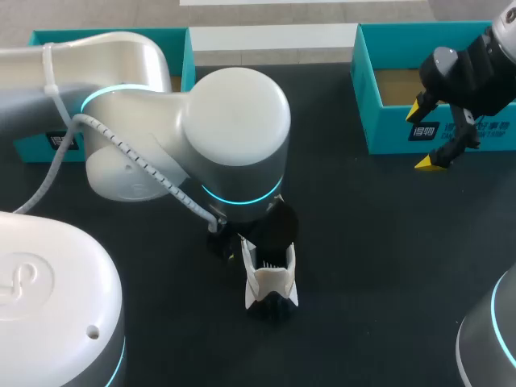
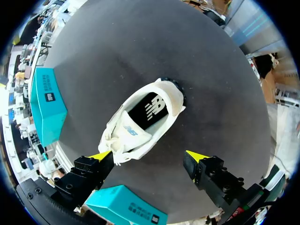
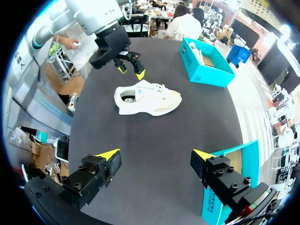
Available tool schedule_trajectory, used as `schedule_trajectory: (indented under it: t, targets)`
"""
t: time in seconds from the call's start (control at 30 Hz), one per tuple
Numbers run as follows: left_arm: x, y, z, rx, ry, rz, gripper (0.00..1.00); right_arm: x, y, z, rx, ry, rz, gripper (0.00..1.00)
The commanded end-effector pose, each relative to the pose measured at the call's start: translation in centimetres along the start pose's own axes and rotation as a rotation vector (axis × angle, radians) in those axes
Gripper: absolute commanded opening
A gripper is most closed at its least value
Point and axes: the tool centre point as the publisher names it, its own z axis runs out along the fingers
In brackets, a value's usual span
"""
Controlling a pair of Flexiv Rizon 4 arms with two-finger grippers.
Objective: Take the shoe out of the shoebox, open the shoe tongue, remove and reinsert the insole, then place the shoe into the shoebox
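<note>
A white shoe [image 1: 271, 280] stands on its sole on the black table, its black insole [image 2: 150, 110] showing through the opening. My left gripper [image 2: 149, 157] hangs open just above the shoe [image 2: 140, 124], touching nothing; in the head view its wrist hides it. The right wrist view shows that gripper [image 3: 130, 65] over the heel end of the shoe [image 3: 147, 99]. My right gripper [image 1: 423, 135] is open and empty at the front wall of the right teal shoebox [image 1: 387, 129]. In its own view, the right gripper [image 3: 156, 154] is well short of the shoe.
A second teal shoebox [image 1: 105, 39] sits at the back left, mostly behind my left arm; something white lies in this box [image 3: 206, 61]. The right box's brown floor [image 1: 399, 87] is bare. Both teal boxes [image 2: 47, 103] [image 2: 126, 206] flank the left gripper.
</note>
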Motion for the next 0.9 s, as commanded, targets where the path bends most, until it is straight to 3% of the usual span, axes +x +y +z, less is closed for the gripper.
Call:
schedule_trajectory:
  t: [0.03,0.2,0.4,0.63,0.9]
  targets:
    - [0.5,-0.7,-0.8,0.039,0.017,-0.385,1.00,-0.2,0.1,0.1,0.004,0.004,0.001,1.00]
    - [1.6,-2.1,-0.2,0.097,0.001,-0.492,1.00,-0.2,0.1,0.1,0.004,0.004,0.001,1.00]
    - [2.9,-3.8,-0.1,0.095,-0.048,-0.611,1.00,-0.2,0.1,0.1,0.004,0.004,0.001,1.00]
    - [3.7,-5.5,1.3,0.147,-0.026,-0.652,1.00,-0.2,0.1,0.1,0.004,0.004,0.001,1.00]
    - [4.0,-6.9,3.5,0.131,0.006,-0.673,1.00,-0.2,0.1,0.1,0.004,0.004,0.001,1.00]
